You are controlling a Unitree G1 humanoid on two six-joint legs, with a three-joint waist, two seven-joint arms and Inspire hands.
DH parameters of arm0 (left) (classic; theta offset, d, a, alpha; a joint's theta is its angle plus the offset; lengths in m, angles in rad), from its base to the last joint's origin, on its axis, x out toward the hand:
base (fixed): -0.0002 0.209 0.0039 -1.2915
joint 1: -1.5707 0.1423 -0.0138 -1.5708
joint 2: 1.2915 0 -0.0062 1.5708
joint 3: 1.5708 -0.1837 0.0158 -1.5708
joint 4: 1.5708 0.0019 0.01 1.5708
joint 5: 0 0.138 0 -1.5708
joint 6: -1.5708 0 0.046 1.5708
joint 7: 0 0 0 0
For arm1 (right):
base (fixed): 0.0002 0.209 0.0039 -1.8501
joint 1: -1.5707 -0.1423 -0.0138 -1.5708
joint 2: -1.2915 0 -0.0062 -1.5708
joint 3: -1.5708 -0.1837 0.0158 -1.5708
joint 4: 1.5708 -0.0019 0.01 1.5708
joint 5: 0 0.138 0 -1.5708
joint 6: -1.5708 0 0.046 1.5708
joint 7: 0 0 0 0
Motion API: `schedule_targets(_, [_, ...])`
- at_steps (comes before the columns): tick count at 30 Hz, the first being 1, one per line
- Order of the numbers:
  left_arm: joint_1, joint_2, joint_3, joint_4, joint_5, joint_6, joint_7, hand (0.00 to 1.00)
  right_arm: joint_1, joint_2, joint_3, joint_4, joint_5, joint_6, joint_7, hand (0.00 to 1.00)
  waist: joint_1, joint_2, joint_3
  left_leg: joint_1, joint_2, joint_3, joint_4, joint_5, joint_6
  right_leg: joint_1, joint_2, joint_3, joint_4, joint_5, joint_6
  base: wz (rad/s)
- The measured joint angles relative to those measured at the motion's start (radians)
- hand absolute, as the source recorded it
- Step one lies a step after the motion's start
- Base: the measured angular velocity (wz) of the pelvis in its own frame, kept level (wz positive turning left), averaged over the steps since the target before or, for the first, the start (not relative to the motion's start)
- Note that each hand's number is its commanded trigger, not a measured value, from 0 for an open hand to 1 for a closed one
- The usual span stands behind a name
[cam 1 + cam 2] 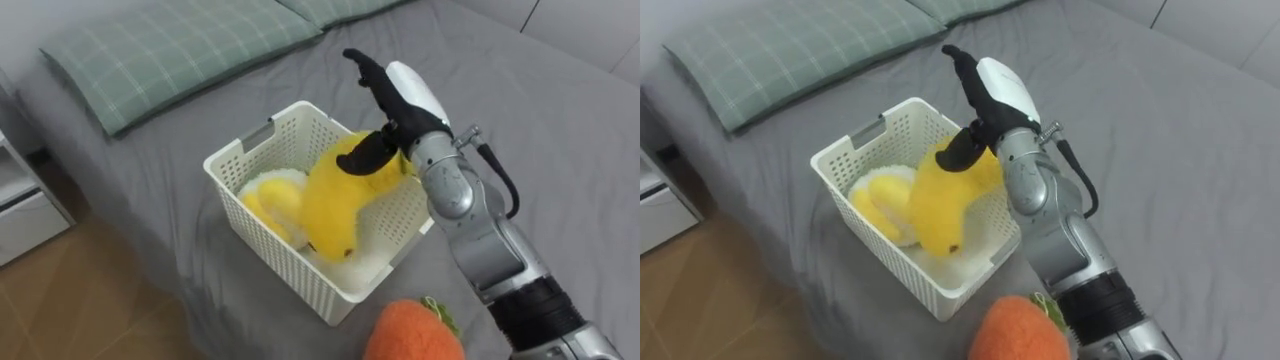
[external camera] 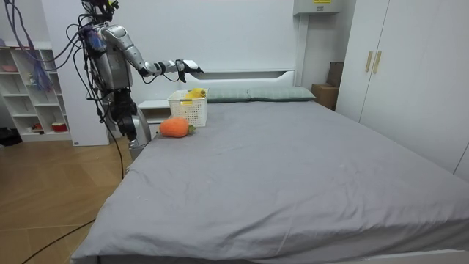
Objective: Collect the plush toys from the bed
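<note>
A white slatted basket (image 1: 255, 135) stands on the grey bed near its left edge. In it lies a pale yellow plush (image 1: 270, 198), and a larger yellow plush toy (image 1: 335, 205) rises out of it and leans on the far rim. My right hand (image 1: 415, 95) hovers over that rim with its fingers stretched straight away from me, and its thumb rests on the top of the yellow toy. An orange carrot plush (image 1: 415, 335) lies on the bed just in front of the basket. In the room view I stand at the bedside by the head end, right hand (image 2: 179, 67) reaching over the basket (image 2: 188, 108).
Two green checked pillows (image 1: 170, 50) lie beyond the basket at the head of the bed. A white nightstand (image 1: 20, 205) and wooden floor sit to the left of the bed edge. The grey bedspread (image 2: 293, 169) stretches wide to the right, and a wardrobe (image 2: 410, 73) stands past it.
</note>
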Motion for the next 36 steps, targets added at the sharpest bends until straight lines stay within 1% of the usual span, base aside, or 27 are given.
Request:
schedule_targets(4, [-0.017,0.0,0.001,0.003,0.0,-0.004,0.0,0.0,0.0,-0.003,-0.001,0.0,0.001,0.0,0.001,0.0,-0.001,-0.006,0.0019,-0.001,0.0,0.0,0.0,0.0,0.0,0.002,0.001,0.004,0.0,0.0,0.0,0.0])
schedule_targets(7, [-0.028,0.0,0.0,0.004,0.0,-0.008,0.001,0.0,0.0,-0.008,-0.005,0.0,0.001,-0.002,0.001,0.0,-0.003,-0.02,0.0047,-0.001,0.0,0.0,0.0,0.0,0.0,0.002,0.001,0.004,0.0,0.001,-0.001,0.0])
schedule_targets(9, [-0.029,0.0,0.0,0.004,0.0,-0.008,0.002,0.0,0.0,-0.012,-0.005,0.0,0.001,-0.002,0.001,0.0,-0.003,-0.026,0.0065,-0.001,0.0,-0.001,0.0,-0.001,0.0,0.002,0.001,0.005,0.0,0.001,-0.001,0.0])
schedule_targets(11, [-0.029,-0.001,0.0,0.004,0.0,-0.008,0.002,0.0,0.0,-0.016,-0.005,0.0,0.001,-0.002,0.001,0.0,-0.003,-0.028,0.0063,-0.001,0.0,-0.001,0.0,-0.001,0.0,0.001,0.001,0.005,0.0,0.001,-0.001,0.0])
schedule_targets(12, [-0.029,-0.001,0.0,0.004,0.0,-0.008,0.002,0.0,0.0,-0.018,-0.005,0.0,0.001,-0.002,0.001,0.0,-0.003,-0.03,0.0049,-0.001,0.0,-0.001,0.0,-0.001,0.0,0.001,0.001,0.005,-0.001,0.002,-0.001,0.0])
schedule_targets(15, [-0.028,-0.001,0.0,0.004,-0.001,-0.007,0.007,0.0,0.0,-0.02,-0.008,0.0,0.009,-0.002,0.001,0.0,-0.005,-0.029,0.0057,0.002,0.001,0.0,0.0,-0.001,0.0,0.0,0.001,0.006,-0.001,0.002,-0.001,0.0])
schedule_targets(17, [-0.028,-0.001,0.0,0.004,-0.001,-0.007,0.01,0.0,0.0,-0.023,-0.009,0.0,0.047,-0.002,0.001,0.0,-0.006,-0.027,0.007,0.005,0.001,0.002,-0.001,-0.001,0.0,0.001,0.001,0.009,-0.001,0.002,-0.001,-0.04])
schedule_targets(19, [-0.028,-0.001,0.0,0.003,-0.001,-0.007,0.013,0.0,0.0,-0.027,-0.009,0.001,0.087,-0.002,0.001,0.0,-0.011,-0.025,0.0081,0.007,0.002,0.005,-0.003,-0.001,0.0,0.002,0.002,0.014,-0.001,0.002,-0.001,-0.05])
schedule_targets(26, [-0.015,-0.001,0.001,0.0,0.0,0.0,0.019,0.0,0.0,-0.035,-0.015,0.016,0.128,-0.001,0.007,0.0,-0.031,-0.024,0.0082,0.016,0.008,0.024,-0.009,-0.003,0.002,0.001,0.004,0.038,-0.001,0.002,-0.001,-0.09])
schedule_targets(28, [-0.012,-0.001,0.003,-0.006,-0.001,0.0,0.019,0.0,0.003,-0.037,-0.034,0.032,0.141,-0.001,0.007,0.0,-0.035,-0.024,0.0081,0.017,0.008,0.026,-0.007,-0.004,0.002,0.001,0.004,0.042,0.0,0.003,-0.001,-0.03])
schedule_targets(30, [-0.007,-0.003,0.021,-0.014,-0.001,-0.001,0.021,0.0,0.025,-0.038,-0.089,0.032,0.171,-0.002,0.002,0.0,-0.04,-0.021,0.0068,0.016,0.007,0.027,-0.006,-0.004,0.003,0.001,0.004,0.048,-0.001,0.003,-0.001,0.0])
schedule_targets(31, [-0.005,-0.003,0.025,-0.014,0.0,-0.001,0.023,0.0,0.03,-0.041,-0.099,0.032,0.177,-0.002,-0.004,0.0,-0.044,-0.02,0.0065,0.016,0.007,0.027,-0.006,-0.004,0.003,0.001,0.004,0.048,-0.001,0.003,-0.001,0.0])
schedule_targets(33, [0.009,-0.004,0.04,-0.014,-0.001,-0.001,0.032,0.0,0.046,-0.055,-0.132,0.034,0.211,-0.004,-0.022,0.0,-0.062,-0.013,0.0057,0.017,0.008,0.029,-0.006,-0.004,0.004,0.001,0.004,0.051,-0.001,0.003,-0.001,0.0])
schedule_targets(34, [0.018,-0.004,0.04,-0.013,0.0,-0.001,0.033,0.0,0.061,-0.067,-0.141,0.048,0.235,-0.014,-0.039,0.0,-0.069,-0.007,0.0032,0.019,0.008,0.032,-0.007,-0.005,0.004,0.003,0.004,0.051,-0.001,0.003,0.0,-0.04])
schedule_targets(35, [0.021,-0.004,0.04,-0.012,0.0,-0.002,0.033,0.0,0.07,-0.071,-0.148,0.059,0.248,-0.018,-0.044,0.0,-0.074,-0.005,0.0018,0.021,0.008,0.034,-0.007,-0.005,0.005,0.006,0.004,0.052,-0.001,0.004,0.0,0.0])
schedule_targets(36, [0.029,-0.003,0.04,-0.01,-0.001,-0.003,0.033,0.0,0.093,-0.071,-0.167,0.078,0.277,-0.022,-0.053,0.0,-0.083,0.002,0.002,0.027,0.008,0.036,-0.007,-0.006,0.005,0.012,0.003,0.053,-0.001,0.004,0.0,-0.06])
